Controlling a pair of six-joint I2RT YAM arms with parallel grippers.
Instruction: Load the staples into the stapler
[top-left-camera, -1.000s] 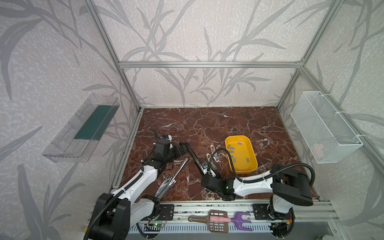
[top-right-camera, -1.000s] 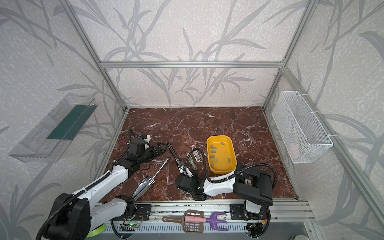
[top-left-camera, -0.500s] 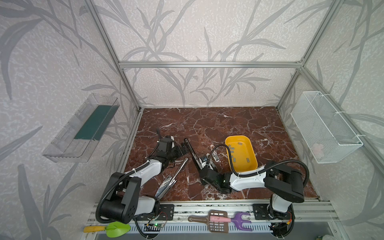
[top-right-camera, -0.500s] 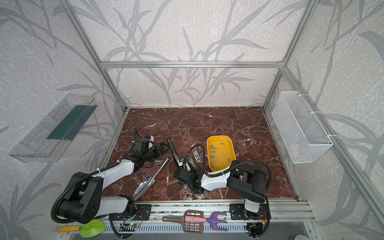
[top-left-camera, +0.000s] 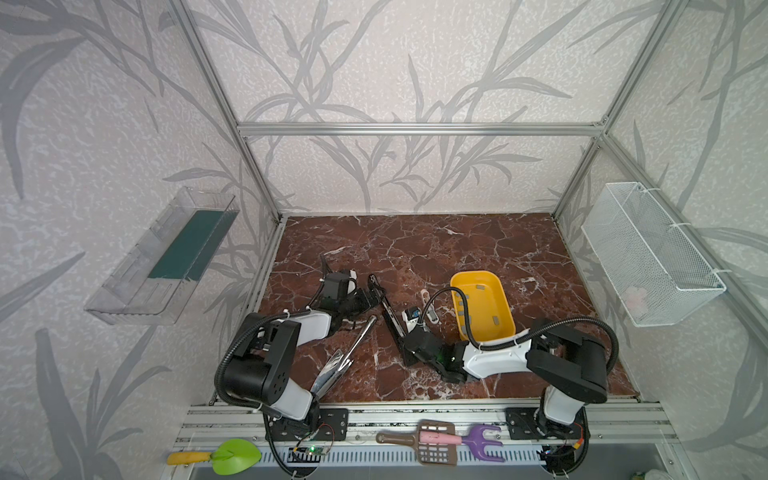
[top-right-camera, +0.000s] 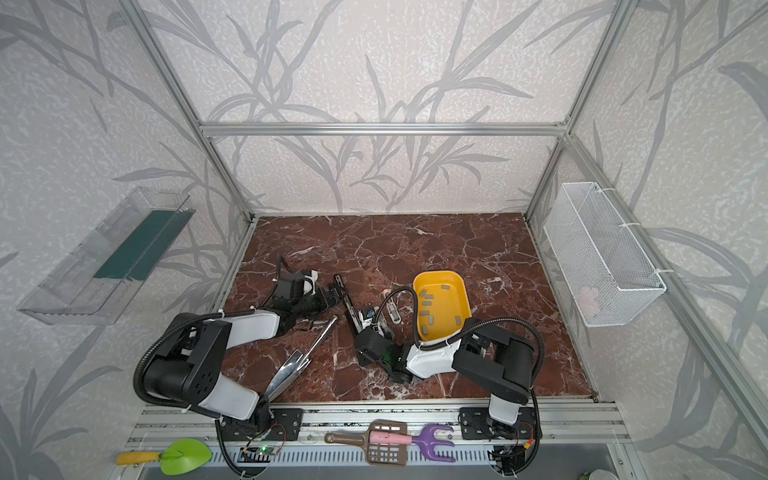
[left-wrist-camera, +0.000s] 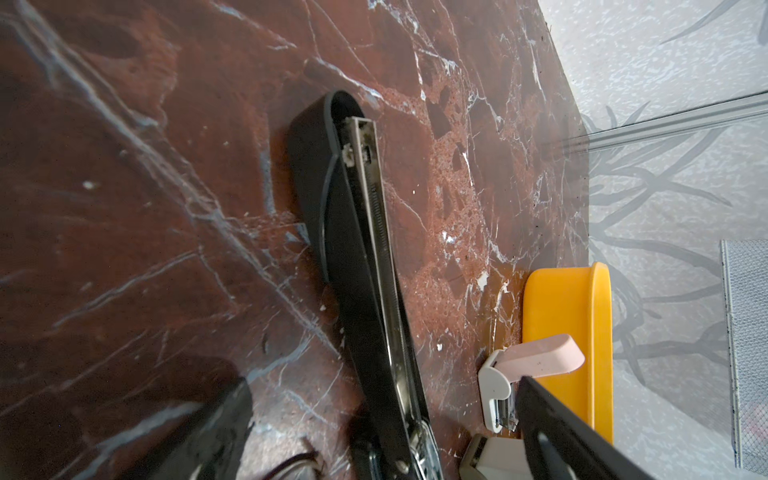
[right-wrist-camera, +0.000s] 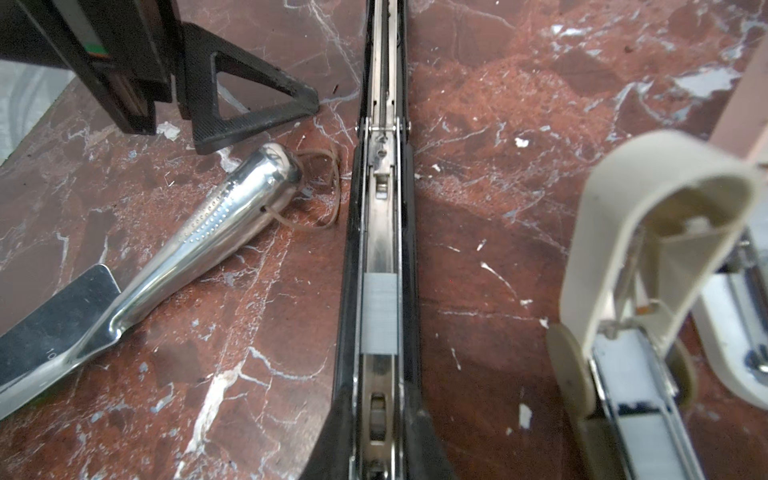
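There's the long black stapler (top-left-camera: 387, 313), lying opened flat near the middle of the red marble bench (top-left-camera: 415, 249), with a grey staple strip (right-wrist-camera: 380, 318) in its channel. Left of it lies the silver metal scoop (top-left-camera: 349, 353). To its right comes the small white-and-pink stapler (top-left-camera: 432, 316), then the yellow plastic tub (top-left-camera: 473, 275) with loose grey staples (top-right-camera: 427, 296) inside.

My red marble table (top-left-camera: 457, 249) bears a black stapler (top-left-camera: 384, 305) opened flat, with a small white stapler (left-wrist-camera: 536, 357) and yellow tray (top-left-camera: 484, 305) beside it. A silver scoop (right-wrist-camera: 232, 216) lies on its other side.
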